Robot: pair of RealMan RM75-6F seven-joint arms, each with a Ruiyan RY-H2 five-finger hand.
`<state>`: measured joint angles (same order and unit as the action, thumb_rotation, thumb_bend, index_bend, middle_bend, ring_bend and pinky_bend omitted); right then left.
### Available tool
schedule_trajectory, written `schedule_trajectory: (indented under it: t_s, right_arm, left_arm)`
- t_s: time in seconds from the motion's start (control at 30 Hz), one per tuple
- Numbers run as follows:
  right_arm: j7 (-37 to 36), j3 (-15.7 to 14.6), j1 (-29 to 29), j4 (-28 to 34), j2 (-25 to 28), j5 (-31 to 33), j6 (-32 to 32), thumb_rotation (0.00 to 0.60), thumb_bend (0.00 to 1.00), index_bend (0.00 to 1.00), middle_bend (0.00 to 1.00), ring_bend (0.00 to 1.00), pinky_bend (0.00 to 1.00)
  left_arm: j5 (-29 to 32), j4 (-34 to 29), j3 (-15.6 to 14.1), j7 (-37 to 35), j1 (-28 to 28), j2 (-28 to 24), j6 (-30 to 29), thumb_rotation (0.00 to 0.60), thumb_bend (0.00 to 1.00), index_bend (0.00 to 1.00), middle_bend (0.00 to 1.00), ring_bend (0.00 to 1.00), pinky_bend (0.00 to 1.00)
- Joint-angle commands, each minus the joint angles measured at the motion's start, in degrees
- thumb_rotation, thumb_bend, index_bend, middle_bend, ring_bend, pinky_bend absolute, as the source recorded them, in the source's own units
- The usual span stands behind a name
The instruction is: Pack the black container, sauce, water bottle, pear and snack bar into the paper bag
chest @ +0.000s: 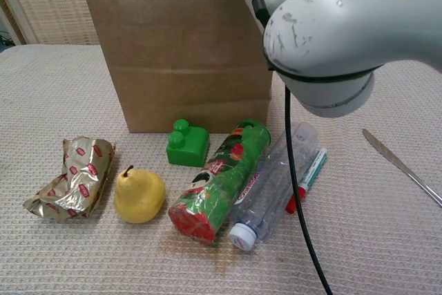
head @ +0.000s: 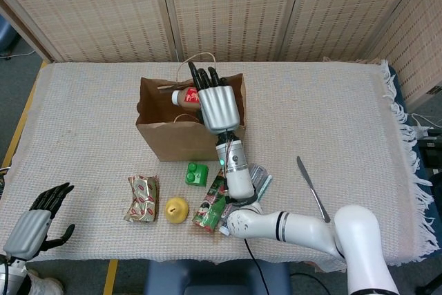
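Note:
The brown paper bag (head: 181, 136) (chest: 179, 53) stands open at mid-table. My right hand (head: 219, 105) hangs over its mouth, back toward the camera, fingers (head: 202, 75) straight and not wrapped around anything. The sauce bottle (head: 185, 96), with a red label and white cap, lies inside the bag against the hand's left side. In front of the bag lie the gold-wrapped snack bar (head: 141, 198) (chest: 72, 179), the yellow pear (head: 176, 209) (chest: 139, 195) and the clear water bottle (chest: 273, 184), which is partly under my right arm (chest: 331, 32). My left hand (head: 38, 224) rests open at the near left edge. No black container shows.
A green toy block (head: 196, 174) (chest: 186, 145) and a green snack can (head: 213, 205) (chest: 221, 181) lie in front of the bag. A red-and-green marker (chest: 307, 176) sits beside the water bottle. A table knife (head: 312, 188) (chest: 400, 164) lies to the right.

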<state>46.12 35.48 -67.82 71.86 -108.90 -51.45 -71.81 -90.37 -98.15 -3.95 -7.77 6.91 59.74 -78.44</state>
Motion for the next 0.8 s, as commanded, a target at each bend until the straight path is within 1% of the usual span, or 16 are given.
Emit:
schedule_trajectory:
  t_s: [0.03, 0.13, 0.23, 0.3, 0.37, 0.4, 0.47, 0.5, 0.57, 0.6, 0.67, 0.77, 0.8]
  right_arm:
    - [-2.6, 0.6, 0.3, 2.4, 1.3, -1.3, -1.2, 0.600, 0.07, 0.00, 0.15, 0.09, 0.33]
    - [-3.4, 0.7, 1.5, 6.6, 3.9, -2.5, -2.5, 0.600, 0.07, 0.00, 0.15, 0.09, 0.32]
    - [-3.0, 0.1, 3.8, 12.9, 7.6, -3.3, -3.7, 0.600, 0.07, 0.00, 0.15, 0.09, 0.32]
    - [-2.9, -1.1, 6.2, 18.8, 11.2, -4.5, -4.5, 0.600, 0.07, 0.03, 0.15, 0.09, 0.32]
    - [-3.4, -2.7, 9.1, 24.6, 14.7, -5.9, -5.2, 0.600, 0.07, 0.10, 0.15, 0.11, 0.32]
    - [-4.0, -4.1, 11.5, 28.8, 17.4, -6.7, -5.6, 0.600, 0.07, 0.13, 0.16, 0.12, 0.32]
    - [-5.5, -6.3, 15.0, 35.0, 21.7, -8.1, -5.7, 0.600, 0.07, 0.17, 0.17, 0.13, 0.32]
    - [-6.6, -7.7, 17.4, 38.8, 24.7, -9.0, -5.9, 0.600, 0.07, 0.17, 0.17, 0.13, 0.32]
    - [-8.5, -9.8, 20.9, 43.5, 29.0, -10.6, -6.3, 0.600, 0.07, 0.18, 0.17, 0.14, 0.32]
    - [-10.1, -11.5, 23.1, 46.1, 31.9, -11.8, -6.1, 0.600, 0.07, 0.18, 0.17, 0.14, 0.32]
    - [-12.9, -14.4, 26.4, 49.1, 36.3, -13.8, -5.1, 0.600, 0.07, 0.17, 0.17, 0.14, 0.32]
    - [-17.6, -20.4, 30.7, 52.3, 44.0, -17.2, -0.7, 0.600, 0.07, 0.17, 0.17, 0.14, 0.32]
    - [-19.2, -22.9, 31.9, 52.8, 46.7, -18.5, 1.6, 0.600, 0.07, 0.17, 0.17, 0.14, 0.32]
  left_arm:
    - [-0.1, 0.0, 0.0, 0.0, 0.0, 0.0, 0.0, 0.600, 0.38, 0.00, 0.00, 0.00, 0.06]
    - [-0.2, 0.1, -0.1, 0.1, 0.0, 0.0, 0.0, 0.600, 0.38, 0.00, 0.00, 0.00, 0.06]
    - [-0.2, 0.0, -0.1, 0.2, 0.0, 0.0, -0.1, 0.600, 0.38, 0.00, 0.00, 0.00, 0.06]
    - [-0.2, 0.1, -0.1, 0.5, 0.0, 0.1, -0.1, 0.600, 0.38, 0.00, 0.00, 0.00, 0.06]
    - [-0.1, 0.0, 0.0, 0.6, -0.1, 0.1, -0.1, 0.600, 0.38, 0.00, 0.00, 0.00, 0.06]
    - [-0.1, 0.0, 0.0, 0.7, -0.1, 0.1, -0.1, 0.600, 0.38, 0.00, 0.00, 0.00, 0.06]
    - [-0.1, 0.0, -0.1, 0.8, -0.1, 0.2, -0.1, 0.600, 0.38, 0.00, 0.00, 0.00, 0.06]
    - [-0.1, 0.0, -0.1, 1.0, -0.1, 0.2, -0.1, 0.600, 0.38, 0.00, 0.00, 0.00, 0.06]
    - [-0.1, 0.0, -0.1, 1.2, -0.1, 0.3, -0.1, 0.600, 0.39, 0.00, 0.00, 0.00, 0.06]
    - [-0.1, 0.0, -0.1, 1.4, -0.1, 0.4, -0.1, 0.600, 0.39, 0.00, 0.00, 0.00, 0.06]
    - [-0.1, -0.1, -0.1, 1.6, -0.2, 0.4, -0.2, 0.600, 0.39, 0.00, 0.00, 0.00, 0.06]
    - [0.0, -0.1, -0.1, 2.1, -0.2, 0.6, -0.2, 0.600, 0.38, 0.00, 0.00, 0.00, 0.06]
    - [-0.1, -0.1, -0.2, 2.3, -0.2, 0.6, -0.1, 0.600, 0.38, 0.00, 0.00, 0.00, 0.06]
